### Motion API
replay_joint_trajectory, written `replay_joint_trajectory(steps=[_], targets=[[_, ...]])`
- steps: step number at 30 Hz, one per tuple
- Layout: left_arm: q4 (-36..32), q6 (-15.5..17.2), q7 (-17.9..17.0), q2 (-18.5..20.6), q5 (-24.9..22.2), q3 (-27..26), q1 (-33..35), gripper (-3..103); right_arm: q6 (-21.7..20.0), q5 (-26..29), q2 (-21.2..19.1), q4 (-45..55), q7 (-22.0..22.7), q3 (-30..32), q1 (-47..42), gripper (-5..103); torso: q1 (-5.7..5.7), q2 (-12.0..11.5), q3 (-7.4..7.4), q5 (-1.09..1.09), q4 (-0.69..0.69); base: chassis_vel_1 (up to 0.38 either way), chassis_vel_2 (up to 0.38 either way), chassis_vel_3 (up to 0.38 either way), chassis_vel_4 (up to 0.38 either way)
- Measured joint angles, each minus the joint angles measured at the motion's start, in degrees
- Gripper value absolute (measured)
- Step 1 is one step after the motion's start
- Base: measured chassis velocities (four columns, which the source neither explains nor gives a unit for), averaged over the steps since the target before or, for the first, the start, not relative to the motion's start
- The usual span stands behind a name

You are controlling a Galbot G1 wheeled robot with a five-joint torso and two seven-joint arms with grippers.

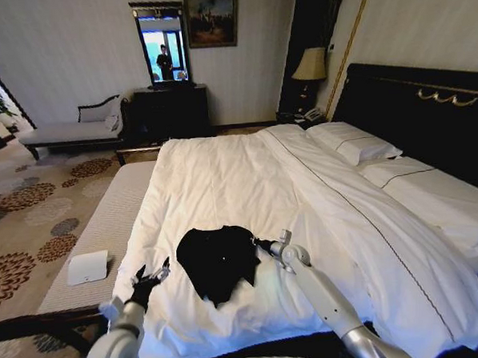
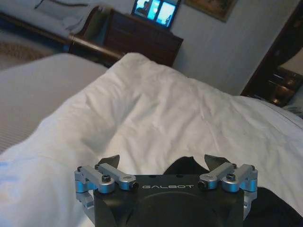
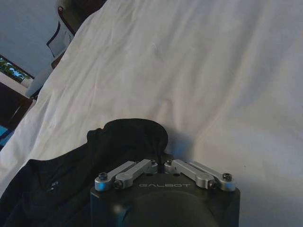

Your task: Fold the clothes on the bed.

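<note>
The clothes [image 1: 218, 260], a black T-shirt, lie crumpled on the white duvet of the bed [image 1: 223, 180] near its front edge. My right gripper [image 1: 262, 243] is at the shirt's right edge. In the right wrist view this gripper [image 3: 159, 163] has its jaws drawn together against a bunched fold of the black fabric [image 3: 132, 139]. My left gripper [image 1: 152, 278] hovers just left of the shirt, a short gap away. The left wrist view has that gripper [image 2: 162, 163] open with its fingers [image 2: 110, 161] spread wide, and a corner of the black cloth [image 2: 182, 166] lies beyond them.
White pillows [image 1: 357, 145] and a dark headboard [image 1: 428, 113] are at the right. A pale padded bench [image 1: 97, 226] along the bed's left side carries a white flat object [image 1: 87, 267]. A chaise lounge [image 1: 72, 130], a dark dresser [image 1: 170, 110] and a lamp [image 1: 311, 64] stand by the far wall.
</note>
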Motion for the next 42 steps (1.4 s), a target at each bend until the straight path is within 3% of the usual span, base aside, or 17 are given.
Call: replay_joint_trajectory(steps=[7,13,26,29,31,32,33,35,37,38,42], targets=[[11.01,1.06,-0.15,2.92,-6.01,7.41,-11.27,100,-0.4,0.05,-0.1,1.74,0.73,-0.46,-0.51,1,0.01,0.0,0.01,0.0,-0.01,0.0,0.0,0.0,0.0],[18.47,1.13,0.82,2.1,-5.56,11.04,-16.71,100,-0.42,-0.02,0.16,1.29,0.86,-0.48,-0.23,1,0.01,0.0,0.0,-0.01,0.01,0.0,0.0,0.0,0.0],[24.62,1.49,0.85,0.72,-5.45,16.17,-23.57,99,-0.42,0.12,0.0,1.43,1.19,-0.48,0.15,1,0.0,-0.01,0.0,0.0,0.01,0.0,0.0,0.0,0.0],[25.92,1.62,0.59,0.6,-5.62,17.64,-25.13,88,-0.42,0.13,0.0,1.45,1.28,-0.27,0.13,1,0.01,-0.01,0.0,0.0,-0.01,0.0,0.0,0.0,0.0],[26.17,1.64,0.54,0.55,-5.62,17.89,-25.33,88,-0.42,0.13,0.0,1.45,1.3,-0.2,0.13,1,0.01,0.0,0.0,0.01,0.0,0.0,0.0,0.0,0.0],[26.45,1.65,0.49,0.48,-5.62,18.12,-25.51,77,-0.43,0.14,0.01,1.45,1.32,-0.11,0.13,1,0.01,-0.01,0.0,0.01,0.0,0.0,0.0,0.0,0.0],[26.65,1.65,0.47,0.39,-5.62,18.2,-25.55,77,-0.43,0.14,0.01,1.45,1.33,-0.05,0.11,1,0.01,0.0,0.0,0.0,0.0,0.0,0.0,0.0,0.0],[26.85,1.66,0.46,0.13,-5.57,18.21,-25.49,66,-0.43,0.14,0.02,1.44,1.33,0.04,0.08,1,0.01,0.0,0.0,0.01,0.0,0.0,0.0,0.0,0.0],[26.88,1.65,0.46,0.06,-5.55,18.21,-25.4,66,-0.42,0.15,0.01,1.42,1.33,0.08,0.07,1,0.0,0.0,0.0,0.01,0.0,0.0,0.0,0.0,0.0],[26.88,1.64,0.47,-0.05,-5.49,18.27,-25.27,55,-0.42,0.15,0.02,1.37,1.33,0.15,0.07,1,0.0,0.0,0.0,0.0,0.0,0.0,0.0,0.0,0.0],[26.86,1.49,0.6,-0.07,-5.39,18.63,-25.13,44,-0.39,0.14,0.1,1.24,1.32,0.17,0.08,1,0.0,-0.01,0.0,0.01,0.0,0.0,0.0,0.0,0.0]])
